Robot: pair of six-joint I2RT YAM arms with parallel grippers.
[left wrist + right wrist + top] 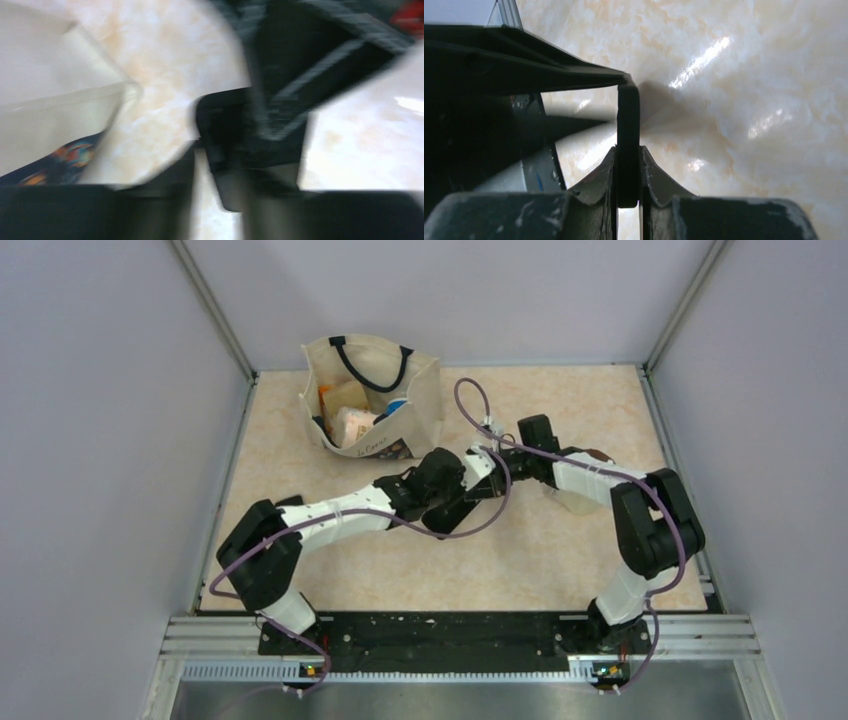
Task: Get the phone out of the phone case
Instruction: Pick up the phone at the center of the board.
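Note:
In the top view my two grippers meet at the table's middle over a dark object, the phone in its black case (472, 492), mostly hidden by them. My right gripper (487, 462) is shut on it: in the right wrist view the gripper (628, 167) pinches a thin black case edge (628, 115), and my left gripper's dark fingers reach in from the left. The left wrist view is blurred by motion. A black body (240, 130) sits between my left gripper's (240, 210) dark fingers (150, 210). I cannot tell whether they clamp it.
A cream tote bag (370, 400) with black handles, holding several items, stands upright at the back left, close to the left gripper. Its wall and printed base show in the left wrist view (55, 115). A purple cable (470, 400) loops above the grippers.

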